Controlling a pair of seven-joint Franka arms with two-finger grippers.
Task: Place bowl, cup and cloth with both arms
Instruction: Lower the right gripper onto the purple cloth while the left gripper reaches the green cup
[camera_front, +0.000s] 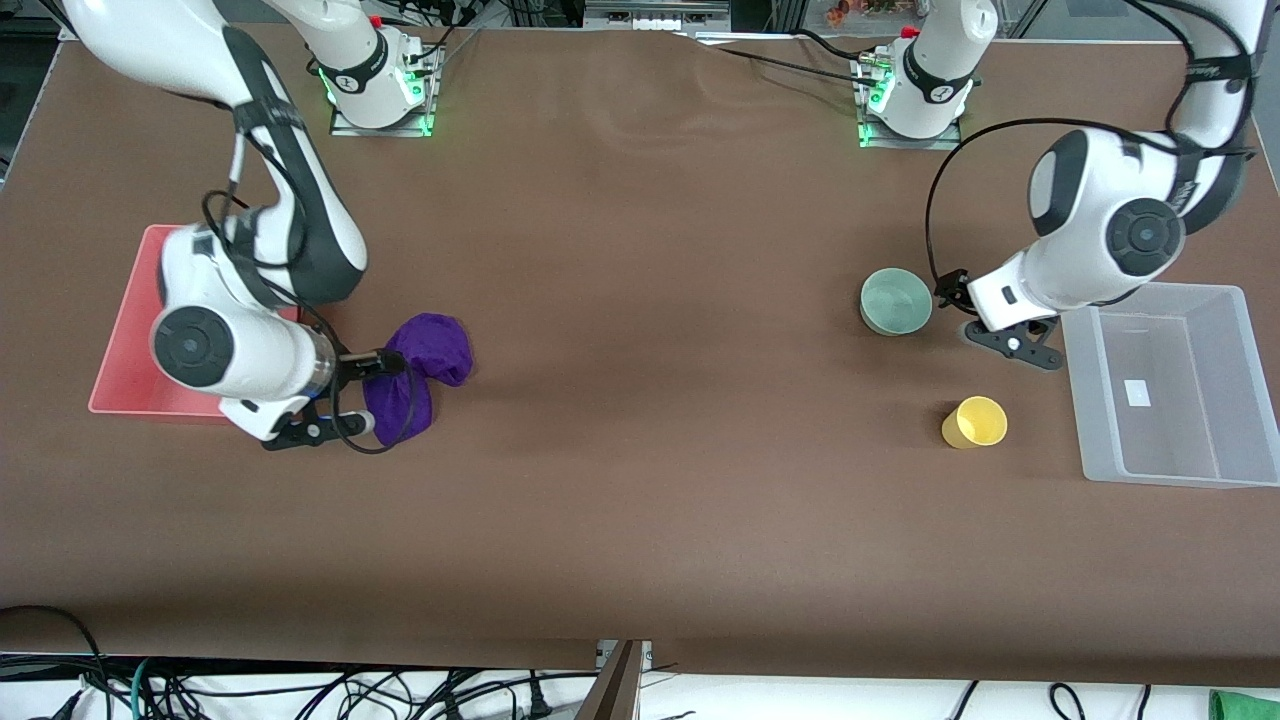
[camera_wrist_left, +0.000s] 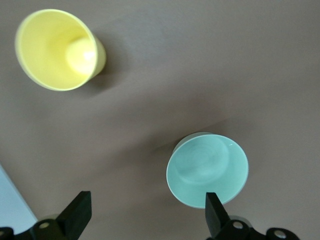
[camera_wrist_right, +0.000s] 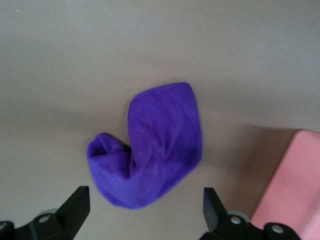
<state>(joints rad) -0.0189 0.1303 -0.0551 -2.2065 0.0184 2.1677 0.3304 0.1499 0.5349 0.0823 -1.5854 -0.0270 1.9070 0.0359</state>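
Hovering spread-fingered, my left pincer (camera_wrist_left: 145, 215) hangs over the tabletop (camera_front: 640, 400) beside the bowl (camera_front: 896, 301), the cup (camera_front: 975, 422) nearby; my right pincer (camera_wrist_right: 142, 212), equally released, overhangs the cloth (camera_front: 420, 370).

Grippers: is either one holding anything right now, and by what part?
Nothing held. Left gripper open above the bowl; right gripper open above the cloth.

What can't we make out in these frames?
- Front view: right pincer fingertips, hidden by its own wrist against the deep purple fabric cloth.
- Front view: red bin, partly covered by the right arm.
- Left wrist view: clear plastic bin, cut off by the edge.
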